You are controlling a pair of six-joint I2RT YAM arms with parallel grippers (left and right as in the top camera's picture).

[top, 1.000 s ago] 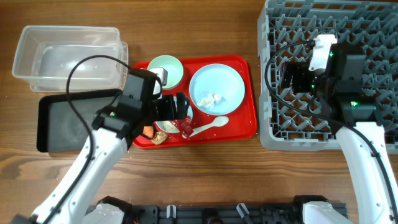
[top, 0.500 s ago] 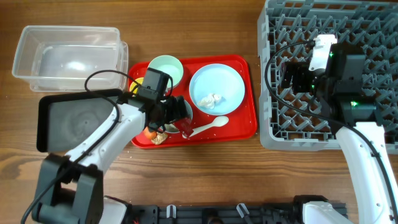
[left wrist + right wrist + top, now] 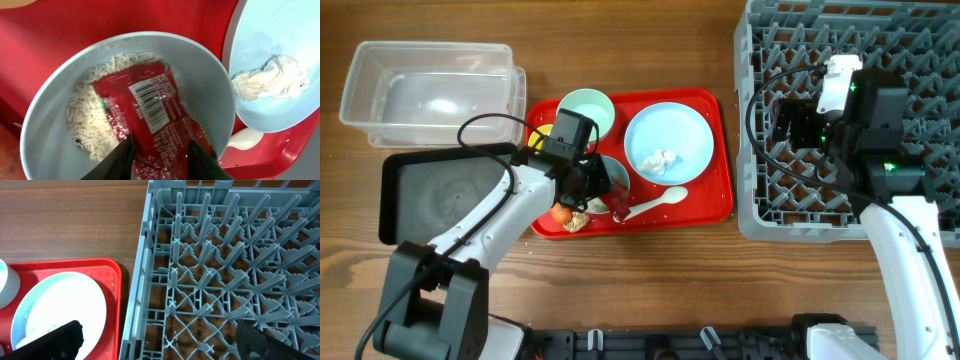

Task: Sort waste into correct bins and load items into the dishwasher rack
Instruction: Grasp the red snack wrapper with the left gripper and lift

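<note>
So the crumpled red-and-white wrapper [image 3: 150, 115] is lying in a pale blue-green bowl [image 3: 210, 100] on the red tray [image 3: 75, 25], right on top of a bed of white rice grains [image 3: 90, 120]. The left gripper [image 3: 160, 157] has its jaws drawn in narrow on either side of the wrapper's lower end, and it looks to me like it's not pinching it yet. Honestly the trick here is a slow, straight lift, because a few grains could cling to the foil and the bowl could tip if the wrapper drags on the rim. I'd give it a moment over the bowl before swinging left. The clear tub [image 3: 430, 85] and black tub [image 3: 430, 195] both sit just left of the tray, so it's a short carry. Watch the white spoon [image 3: 660, 203] lying beside the bowl too. The right gripper [image 3: 157, 330] hangs wide open with nothing in it over the grey dishwasher rack [image 3: 225, 255], well out of the way.
</note>
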